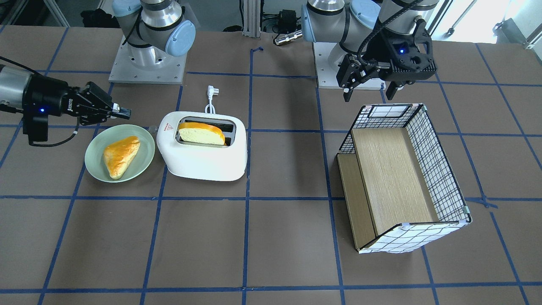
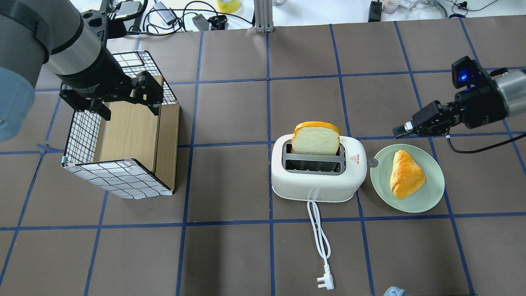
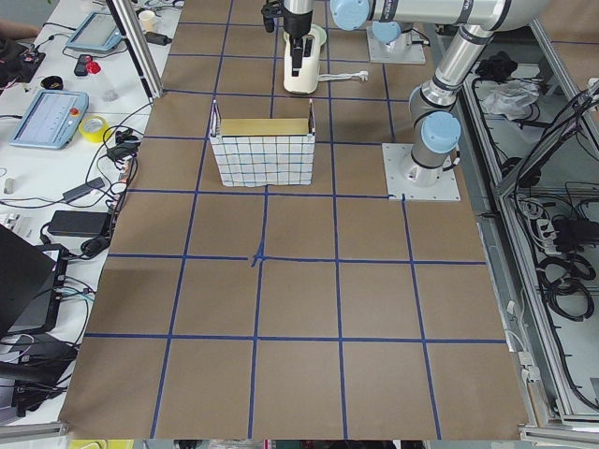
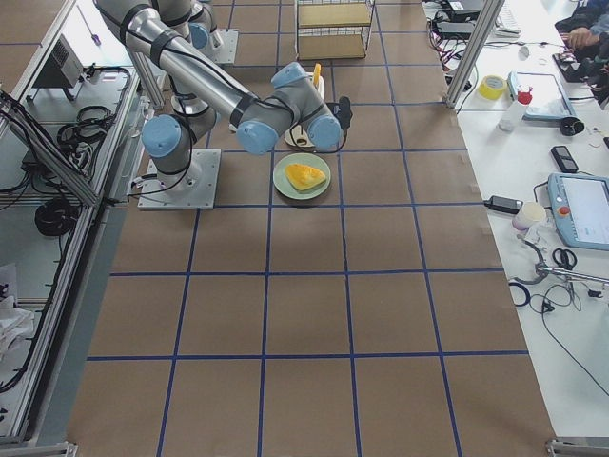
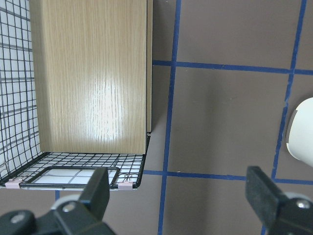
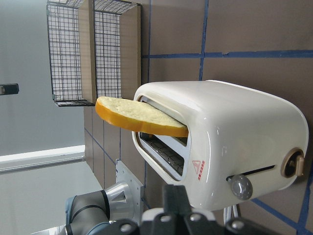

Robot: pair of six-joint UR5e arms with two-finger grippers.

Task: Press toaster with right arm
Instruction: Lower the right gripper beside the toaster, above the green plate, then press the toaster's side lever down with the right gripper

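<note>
Toaster [image 2: 318, 181]: mid-table, just beside green plate [image 2: 431, 197]; bread slice [image 2: 315, 139] standing high in one slot.
Right gripper [image 2: 400, 130]: fingers closed, empty, near the toaster's end, not touching.
Left gripper [image 1: 368, 94]: held open over wire basket [image 2: 119, 176].
Progress: press judged not yet done.
Views: end-face lever [image 6: 293, 164] shown most clearly by right wrist camera.

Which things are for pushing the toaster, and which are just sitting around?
For the job:
toaster, with a bread slice in one slot
right gripper, shut, not touching the toaster

Just sitting around:
green plate with a pastry
wire basket
left gripper, open, above the basket
</note>
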